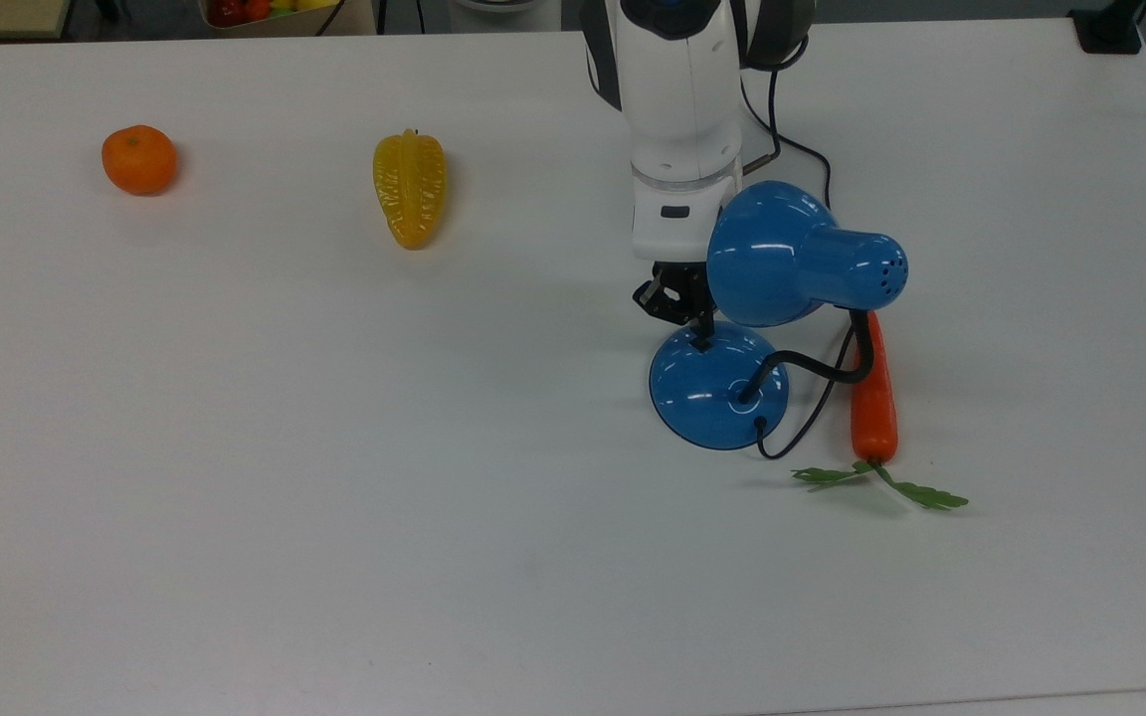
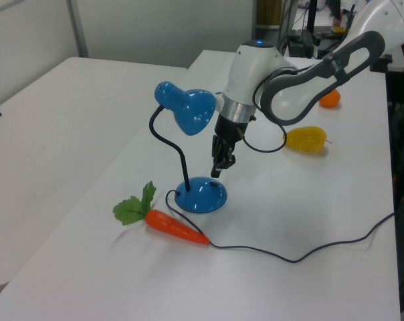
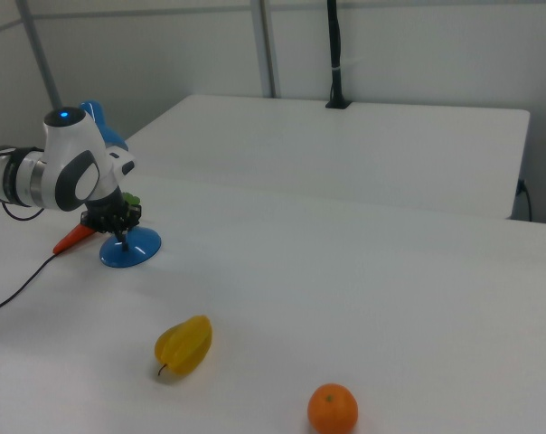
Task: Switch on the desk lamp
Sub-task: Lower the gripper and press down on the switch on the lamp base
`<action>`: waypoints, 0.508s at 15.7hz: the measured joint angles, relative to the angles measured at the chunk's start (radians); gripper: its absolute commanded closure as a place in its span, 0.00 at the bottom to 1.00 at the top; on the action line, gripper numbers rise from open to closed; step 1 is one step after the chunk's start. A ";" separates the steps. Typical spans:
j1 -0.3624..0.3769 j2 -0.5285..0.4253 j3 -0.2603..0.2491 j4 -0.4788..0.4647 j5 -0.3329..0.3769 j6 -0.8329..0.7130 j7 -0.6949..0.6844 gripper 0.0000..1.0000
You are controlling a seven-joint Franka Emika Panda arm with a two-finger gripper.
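Desk lamp [image 1: 722,383] at 3 o'clock of desk [image 1: 334,447] in top view; gripper [image 1: 692,318] at base's 12 o'clock, fingers seemingly narrow.

Left view: tip over the base; could miss switch, skid off glossy dome.

Right view: could shove base toward carrot [image 3: 74,240].

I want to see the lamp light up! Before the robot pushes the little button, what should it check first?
1. Gripper is over the switch on the desk lamp base in the top view: ok.
2. Fingertip is really touching the switch: cannot tell.
3. Lamp base sits flat on the table: ok.
4. Shade hangs close beside the gripper in the top view and could get bumped: not ok.
5. Carrot, starfruit and orange are out of the way: ok.
6. Lamp is already lit: cannot tell.
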 measured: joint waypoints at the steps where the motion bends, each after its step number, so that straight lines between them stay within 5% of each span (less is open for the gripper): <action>1: 0.001 0.004 0.000 0.000 -0.001 0.001 0.000 1.00; 8: 0.007 0.026 0.000 0.000 -0.006 0.024 0.000 1.00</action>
